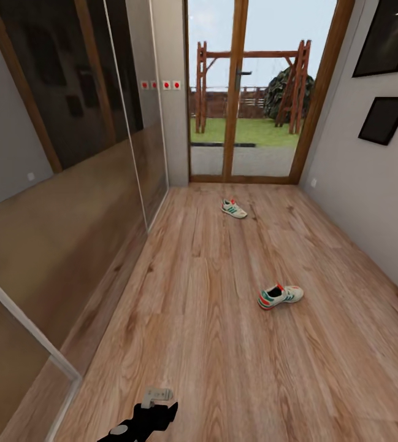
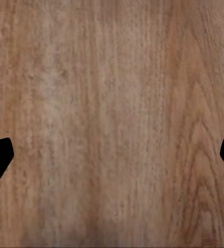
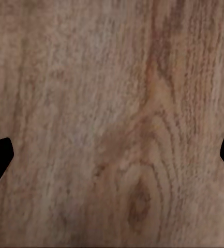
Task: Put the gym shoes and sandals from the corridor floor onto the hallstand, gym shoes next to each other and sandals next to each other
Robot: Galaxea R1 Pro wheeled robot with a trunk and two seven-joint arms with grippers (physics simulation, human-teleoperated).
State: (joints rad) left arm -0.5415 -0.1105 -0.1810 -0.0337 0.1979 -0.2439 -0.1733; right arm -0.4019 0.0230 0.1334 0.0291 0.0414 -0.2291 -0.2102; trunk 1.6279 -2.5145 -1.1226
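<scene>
- The two gym shoes lie well apart on the corridor floor point(image 1: 211, 319), which I judge to be loose scatter and not any arrangement; the nearer gym shoe point(image 1: 279, 296) sits at about 4 o'clock from the middle of the head view, the farther gym shoe point(image 1: 233, 209) at about 2 o'clock, up near the glazed door point(image 1: 248, 92).
- The nearer one lies crosswise, heel toward 9 o'clock and toe toward 3 o'clock; the farther one is angled, toe toward roughly 4 o'clock; both rest on their soles, upright, neither touching a wall.
- Looks: low white or cream sneakers with green side stripes and a red-orange patch at the heel and tongue; the dark opening of the nearer shoe faces up, so a grasp on the collar looks plausible.
- A dark glass-fronted wardrobe point(image 1: 70, 123) runs along the wall at 9 to 10 o'clock; two dark picture frames point(image 1: 384, 120) hang at 2 o'clock.
- A black arm part with a light-grey fitting point(image 1: 149, 411) pokes in at 6 o'clock of the head view; which arm it is I cannot tell.
- The left gripper point(image 2: 112, 157) hangs over bare planks, its two dark fingertips at the far sides of the left wrist view, so the fingers stand wide apart with nothing between; the right gripper point(image 3: 112, 157) reads the same in the right wrist view, apart and empty over a knot in the grain.
- Judgement: both arms seem held low and spread simply for travel; no shoe is picked up yet, so the task looks barely begun.
</scene>
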